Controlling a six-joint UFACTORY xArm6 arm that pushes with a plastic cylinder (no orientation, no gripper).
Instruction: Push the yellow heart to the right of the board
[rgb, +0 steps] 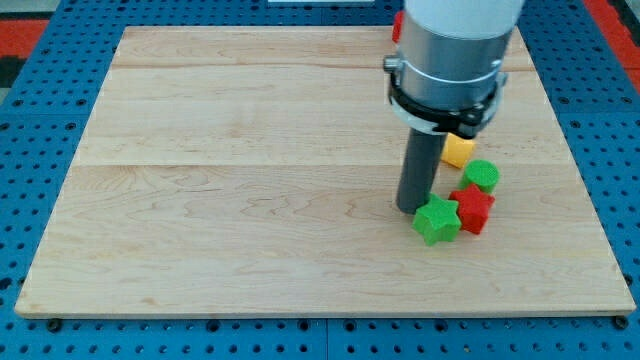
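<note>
Across the view's left and middle the wooden desk (250, 190) carries nothing, so all the blocks sit bunched toward the view's right. First comes my tip (413, 208), planted on the wood just left of the cluster, touching or nearly touching the upper left edge of the green star (437, 219). That position looks chosen for shoving the group rightward. Behind the rod, higher in the view, the yellow heart (457, 150) is partly hidden by the arm's grey body, with only its right portion showing; I cannot make out which way its lobes or point face, nor any long axis. It already lies right of centre, but well short of the board's right edge. Right of the star the red star (473, 208) touches it, and the green round block (482, 175) sits just above that. A claw is absent here: the arm ends in the bare rod, holding nothing.
</note>
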